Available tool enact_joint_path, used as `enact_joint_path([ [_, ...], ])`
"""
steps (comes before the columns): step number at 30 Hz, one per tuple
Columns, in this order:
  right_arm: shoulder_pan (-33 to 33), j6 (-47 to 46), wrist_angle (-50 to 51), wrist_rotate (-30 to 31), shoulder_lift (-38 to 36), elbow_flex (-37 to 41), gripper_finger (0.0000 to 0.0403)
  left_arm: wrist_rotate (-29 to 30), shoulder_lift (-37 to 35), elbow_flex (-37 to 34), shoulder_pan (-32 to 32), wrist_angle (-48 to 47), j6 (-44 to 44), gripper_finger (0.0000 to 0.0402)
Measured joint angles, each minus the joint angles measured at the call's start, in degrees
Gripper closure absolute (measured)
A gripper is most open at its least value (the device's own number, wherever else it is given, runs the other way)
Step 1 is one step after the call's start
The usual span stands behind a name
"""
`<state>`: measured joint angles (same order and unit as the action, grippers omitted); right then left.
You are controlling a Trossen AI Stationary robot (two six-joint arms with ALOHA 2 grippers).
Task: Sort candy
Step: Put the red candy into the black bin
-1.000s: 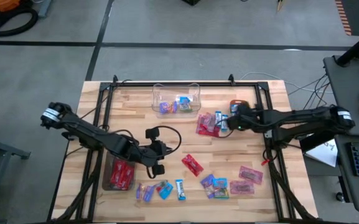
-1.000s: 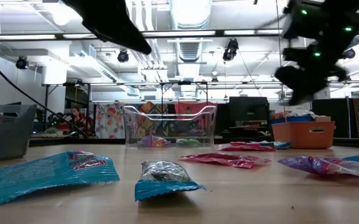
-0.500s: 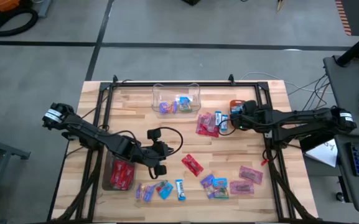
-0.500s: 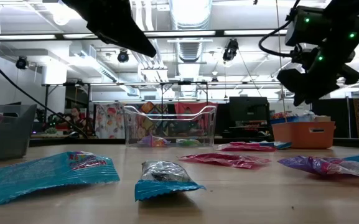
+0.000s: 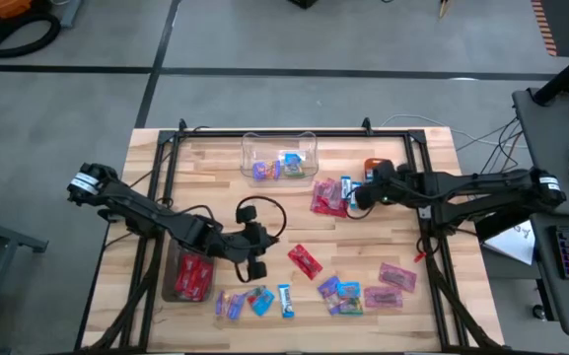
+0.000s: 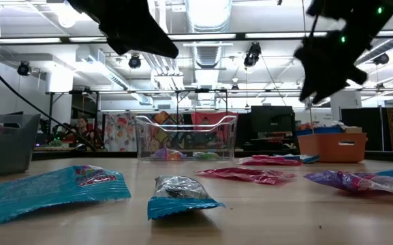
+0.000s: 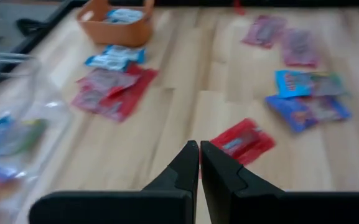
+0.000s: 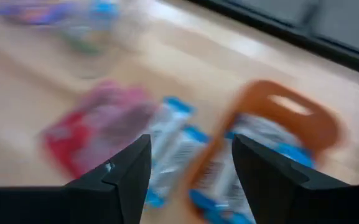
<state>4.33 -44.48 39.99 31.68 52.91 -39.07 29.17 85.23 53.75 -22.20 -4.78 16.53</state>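
Wrapped candy lies scattered on the wooden table. A red candy (image 5: 305, 260) lies alone in the middle, also in the left wrist view (image 7: 241, 140). My left gripper (image 5: 257, 266) is shut and empty, just left of it (image 7: 199, 152). My right gripper (image 5: 356, 195) is open and empty (image 8: 188, 171), raised over the blue-and-white candies (image 8: 173, 143) beside the small orange bowl (image 8: 291, 102). Red candies (image 5: 327, 199) lie in a pile to the left of them. Purple, teal, blue-and-white and pink candies (image 5: 341, 294) lie along the near edge.
A clear plastic box (image 5: 279, 143) at the far middle holds a few candies. A grey bin (image 5: 172, 278) at the near left holds red candies. The orange bowl (image 5: 376, 164) holds blue-and-white candies. A black cable loop (image 5: 259, 212) lies by my left arm.
My right gripper has shifted a little toward the table's left, from beside the orange bowl to over the blue-and-white candies. My left gripper has crept slightly toward the lone red candy, still shut.
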Motion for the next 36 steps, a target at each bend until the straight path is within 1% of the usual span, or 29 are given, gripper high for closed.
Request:
enact_joint_path([
  [5, -5.34, 7.05, -5.80, -4.88, -0.01, -1.59, 0.0188, -6.33, 0.00, -5.38, 0.01, 12.66, -5.17, 0.0392],
  [9, -10.18, 9.24, -8.97, -8.09, -0.02, -1.75, 0.0188, -7.04, 0.00, -9.19, 0.35, 20.94, -7.15, 0.0368],
  [12, -14.00, 8.65, -9.38, -8.26, -0.03, -1.75, 0.0188, -5.79, 0.00, -11.27, 0.76, 25.45, -7.27, 0.0338],
  [19, -20.35, 6.99, -9.44, -8.26, -0.03, -1.93, 0.0188, -5.57, 0.62, -13.61, 1.78, 32.71, -9.11, 0.0248],
  [21, -21.08, 6.99, -9.53, -8.16, -0.03, -1.95, 0.0188, -5.60, 2.34, -13.64, 2.20, 36.75, -10.33, 0.0228],
  [24, -21.46, 6.99, -10.15, -7.77, -0.01, -1.95, 0.0188, -6.51, 7.42, -12.78, 2.56, 42.24, -13.70, 0.0211],
  [27, -21.48, 7.01, -10.52, -7.72, 0.01, -1.95, 0.0188, -8.62, 12.09, -11.01, 2.67, 41.87, -17.55, 0.0206],
  [30, -21.48, 7.04, -10.48, -7.71, 0.00, -1.95, 0.0188, -9.60, 16.18, -9.06, 3.35, 42.25, -18.81, 0.0206],
  [32, -21.48, 7.07, -10.46, -7.72, 0.01, -1.95, 0.0188, -11.83, 18.86, -7.90, 4.26, 42.20, -19.01, 0.0206],
  [36, -21.48, 7.71, -10.62, -7.69, 0.04, -1.95, 0.0188, -20.35, 23.45, -5.35, 7.08, 42.98, -18.40, 0.0206],
])
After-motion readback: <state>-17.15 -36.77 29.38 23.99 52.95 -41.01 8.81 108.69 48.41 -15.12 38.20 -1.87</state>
